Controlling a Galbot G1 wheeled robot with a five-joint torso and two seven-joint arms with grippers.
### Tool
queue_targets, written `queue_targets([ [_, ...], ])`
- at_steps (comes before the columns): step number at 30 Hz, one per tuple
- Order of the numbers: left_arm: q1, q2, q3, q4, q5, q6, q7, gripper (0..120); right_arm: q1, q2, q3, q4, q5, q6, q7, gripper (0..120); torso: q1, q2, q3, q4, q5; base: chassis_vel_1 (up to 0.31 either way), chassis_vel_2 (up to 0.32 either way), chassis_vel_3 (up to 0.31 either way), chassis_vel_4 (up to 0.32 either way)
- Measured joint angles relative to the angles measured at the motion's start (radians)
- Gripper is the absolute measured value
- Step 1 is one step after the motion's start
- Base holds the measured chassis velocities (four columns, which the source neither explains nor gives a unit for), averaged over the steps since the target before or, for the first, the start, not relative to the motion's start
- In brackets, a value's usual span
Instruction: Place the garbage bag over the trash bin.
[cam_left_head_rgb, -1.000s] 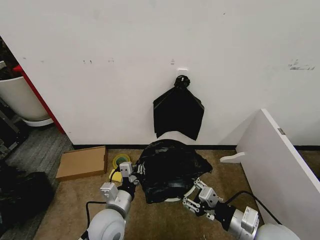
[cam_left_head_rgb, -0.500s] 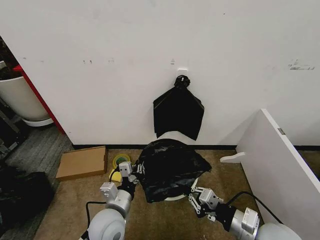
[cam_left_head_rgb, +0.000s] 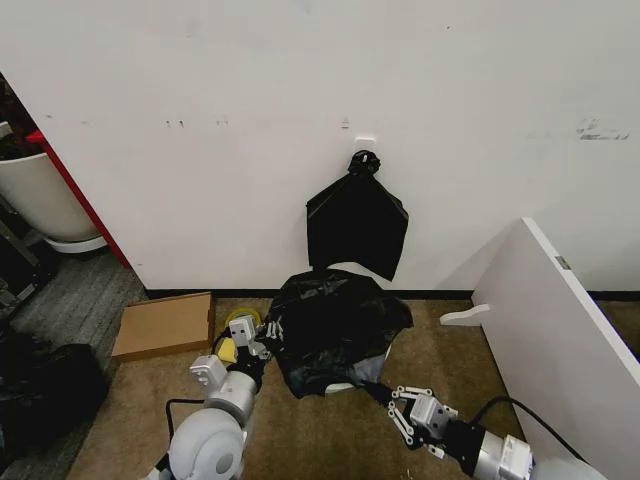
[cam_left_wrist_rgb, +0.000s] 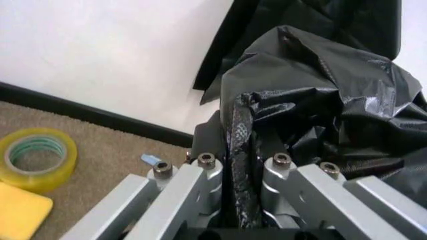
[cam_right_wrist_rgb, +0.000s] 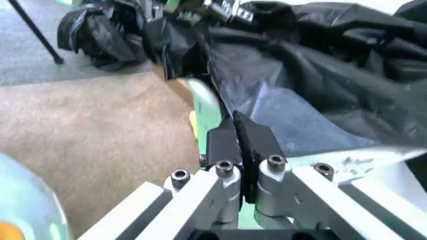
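Brown carpet (cam_left_head_rgb: 300, 440) meets a white wall (cam_left_head_rgb: 200, 100) across the frame. At lower centre, the garbage bag (cam_left_head_rgb: 335, 325) drapes over the trash bin (cam_right_wrist_rgb: 373, 165). At the bag's left edge, the left gripper (cam_left_head_rgb: 268, 338) is clamped on a fold of it. At lower right, the right gripper (cam_left_head_rgb: 385, 398) pinches the bag's stretched lower edge, fingers (cam_right_wrist_rgb: 250, 142) closed.

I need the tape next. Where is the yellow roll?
In the head view the tape roll lies on the carpet left of the bag-covered bin, between the cardboard box and the left end effector.
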Motion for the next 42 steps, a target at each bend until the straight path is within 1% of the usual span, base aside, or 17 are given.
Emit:
queue_targets([
  [5, -0.001, 0.012, -0.002, -0.007, -0.02, 0.001, -0.006, 4, 0.002, -0.001, 0.003, -0.024, -0.018, 0.012, -0.034, 0, 0.0, 0.0, 0.0, 0.0, 0.0, 0.0, 0.0, 0.0, 0.0],
  [15, -0.013, 0.014, -0.004, -0.017, -0.065, 0.012, -0.036, 4, 0.031, 0.011, -0.01, -0.105, -0.106, 0.114, -0.158, 0, 0.0, 0.0, 0.0, 0.0, -0.0003, 0.0, 0.0, 0.0, 0.0],
  [18, -0.012, 0.014, -0.003, -0.027, -0.076, 0.018, -0.04, 4, 0.05, 0.019, -0.023, -0.124, -0.123, 0.124, -0.16, 0, 0.0, 0.0, 0.0, 0.0, -0.0001, 0.0, 0.0, 0.0, 0.0],
  [24, -0.012, 0.011, 0.001, -0.053, -0.12, 0.041, -0.066, 4, 0.141, 0.059, -0.082, -0.201, -0.196, 0.146, -0.142, 0, 0.0, 0.0, 0.0, 0.0001, 0.0002, 0.0, 0.0, 0.0, 0.0],
  [27, -0.01, 0.013, -0.002, -0.055, -0.123, 0.042, -0.067, 4, 0.137, 0.062, -0.086, -0.202, -0.184, 0.146, -0.132, 0, 0.0, 0.0, 0.0, 0.0001, 0.0, 0.0, 0.0, 0.0, 0.0],
  [31, -0.014, 0.011, -0.005, -0.042, -0.12, 0.032, -0.072, 4, 0.095, 0.047, -0.056, -0.169, -0.18, 0.168, -0.142, 0, 0.0, 0.0, 0.0, 0.0001, -0.0003, 0.0, 0.0, 0.0, 0.0],
  [32, -0.017, 0.009, -0.005, -0.036, -0.12, 0.029, -0.075, 4, 0.083, 0.044, -0.05, -0.16, -0.178, 0.172, -0.141, 4, 0.0, 0.0, 0.0, 0.0, -0.0003, 0.0, 0.0, 0.0, 0.0],
  [33, -0.017, 0.009, -0.005, -0.036, -0.12, 0.029, -0.075, 4, 0.083, 0.044, -0.05, -0.16, -0.178, 0.172, -0.141, 4, 0.0, 0.0, 0.0, 0.0, -0.0003, 0.0, 0.0, 0.0, 0.0],
  [37, -0.039, -0.006, -0.003, -0.015, -0.138, 0.018, -0.109, 4, 0.034, 0.044, -0.027, -0.12, -0.18, 0.179, -0.08, 22, 0.0, 0.0, 0.0, -0.0001, -0.0001, 0.0, 0.0, 0.0, 0.0],
  [39, -0.041, -0.008, -0.003, -0.013, -0.144, 0.017, -0.114, 4, 0.029, 0.046, -0.026, -0.114, -0.18, 0.179, -0.065, 23, 0.0, 0.0, 0.0, -0.0001, 0.0, 0.0, 0.0, 0.0, 0.0],
  [42, -0.048, -0.015, -0.002, -0.011, -0.184, 0.016, -0.146, 4, 0.006, 0.059, -0.023, -0.074, -0.19, 0.167, 0.027, 37, 0.0, 0.0, 0.0, 0.0, 0.0001, 0.0, 0.0, 0.0, 0.0],
])
